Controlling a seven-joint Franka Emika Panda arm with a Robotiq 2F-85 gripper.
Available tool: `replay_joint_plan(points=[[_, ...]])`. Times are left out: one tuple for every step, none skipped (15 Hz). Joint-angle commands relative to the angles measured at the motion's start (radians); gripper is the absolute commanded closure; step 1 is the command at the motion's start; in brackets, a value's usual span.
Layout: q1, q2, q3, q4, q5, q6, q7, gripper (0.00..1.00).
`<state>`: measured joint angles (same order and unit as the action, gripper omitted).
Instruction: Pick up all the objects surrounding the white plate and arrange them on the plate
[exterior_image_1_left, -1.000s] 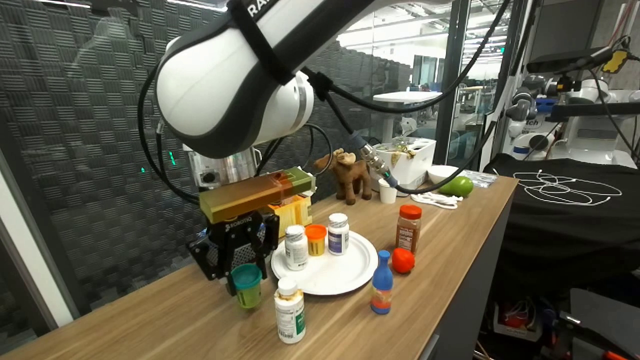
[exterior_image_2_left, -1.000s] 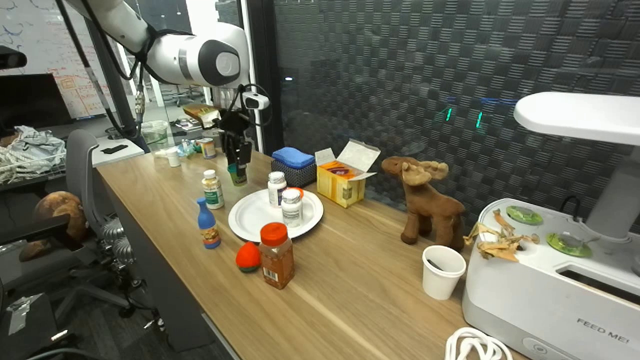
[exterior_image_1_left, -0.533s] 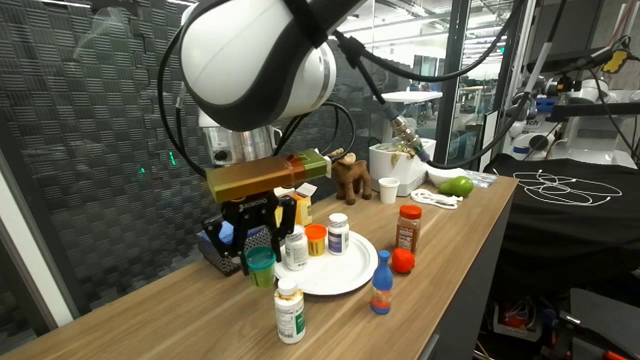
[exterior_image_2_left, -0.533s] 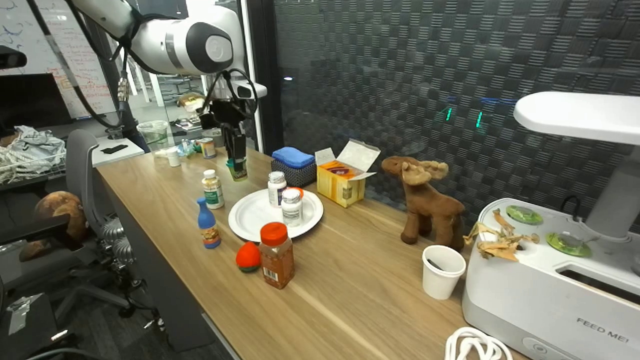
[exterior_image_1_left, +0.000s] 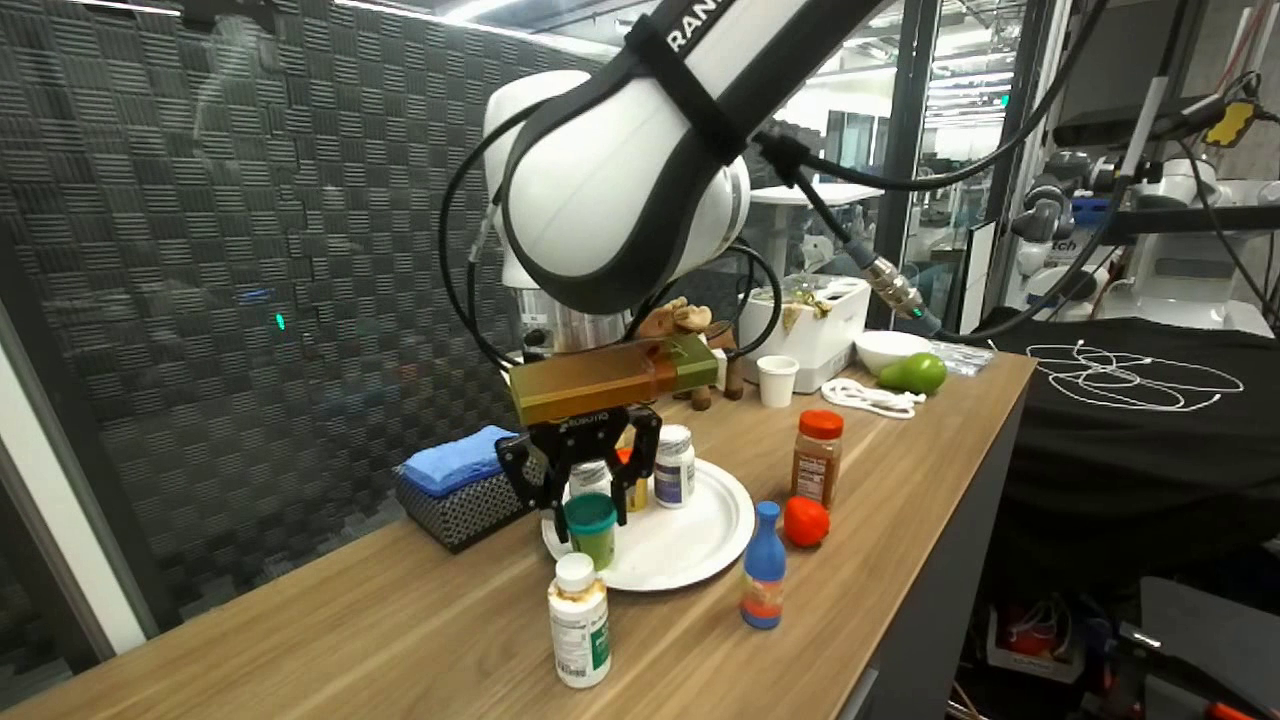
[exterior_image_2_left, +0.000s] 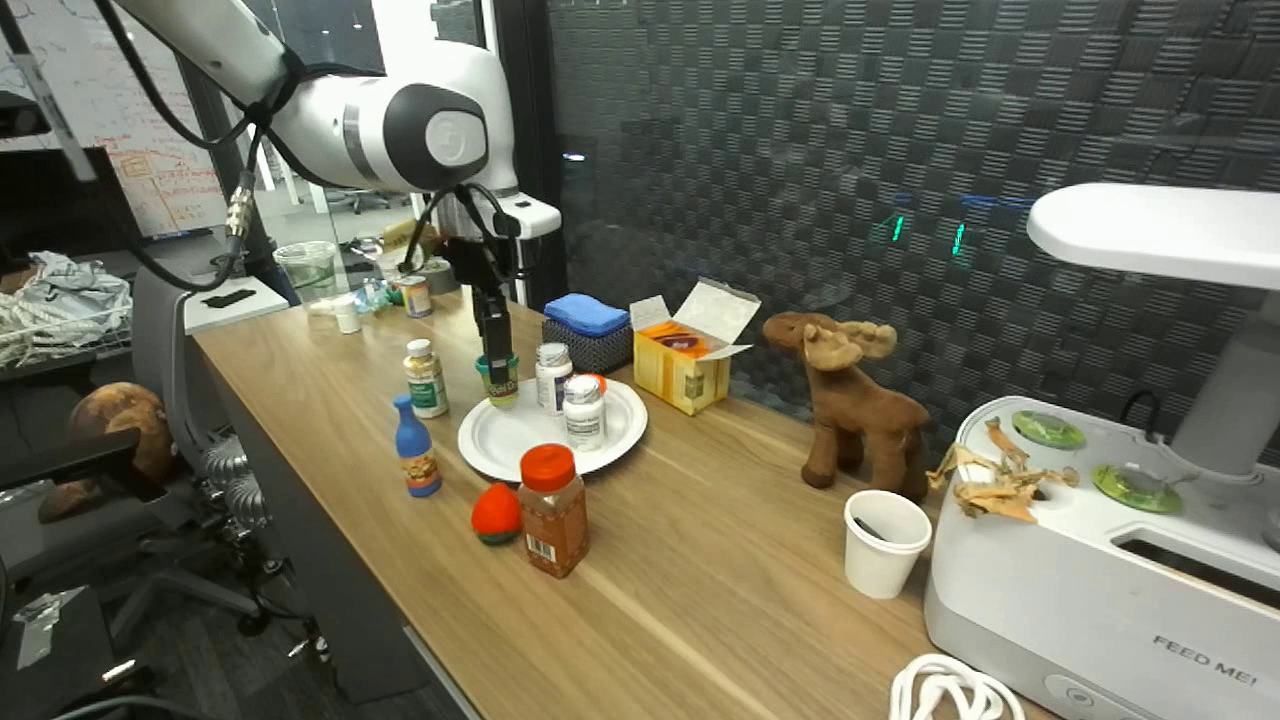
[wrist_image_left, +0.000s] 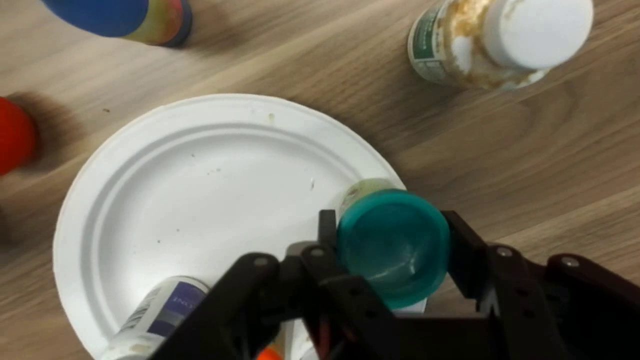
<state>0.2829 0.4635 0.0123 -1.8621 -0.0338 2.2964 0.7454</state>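
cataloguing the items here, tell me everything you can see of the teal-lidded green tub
The small, cylindrical green tub, plastic by its look, has printing on its side and a glossy, round teal lid with a raised rim. The black, metal-looking tool holds it roughly upright, clasping the lid from both sides. It is over the edge of the round, white, paper-like plate; whether its base touches cannot be told.

Both exterior views share the white plate (exterior_image_1_left: 690, 545) from roughly opposite directions (the wrist view, nearer, looks down).
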Motion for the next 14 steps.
replay_joint_plan(points=[[-0.008, -0.072, -0.015, -0.094, -0.002, 0.077, 0.067, 0.72], [-0.011, -0.081, -0.018, -0.106, -0.005, 0.087, 0.082, 0.72], [-0.013, -0.089, -0.019, -0.117, -0.005, 0.093, 0.091, 0.72], [-0.014, -0.092, -0.023, -0.127, -0.008, 0.098, 0.101, 0.72], [-0.015, -0.096, -0.025, -0.137, -0.01, 0.1, 0.112, 0.72], [-0.016, -0.103, -0.026, -0.149, -0.009, 0.105, 0.121, 0.72], [-0.018, -0.107, -0.028, -0.159, -0.011, 0.107, 0.131, 0.72], [-0.021, -0.106, -0.027, -0.165, -0.009, 0.111, 0.137, 0.72], [-0.025, -0.104, -0.025, -0.171, -0.006, 0.122, 0.136, 0.72], [-0.027, -0.099, -0.026, -0.173, -0.008, 0.13, 0.14, 0.72], [-0.029, -0.093, -0.024, -0.172, -0.007, 0.137, 0.135, 0.72], [-0.027, -0.085, -0.029, -0.17, -0.016, 0.146, 0.143, 0.72], [-0.032, -0.078, -0.025, -0.167, -0.009, 0.152, 0.131, 0.72], [-0.035, -0.074, -0.023, -0.165, -0.004, 0.158, 0.127, 0.72]])
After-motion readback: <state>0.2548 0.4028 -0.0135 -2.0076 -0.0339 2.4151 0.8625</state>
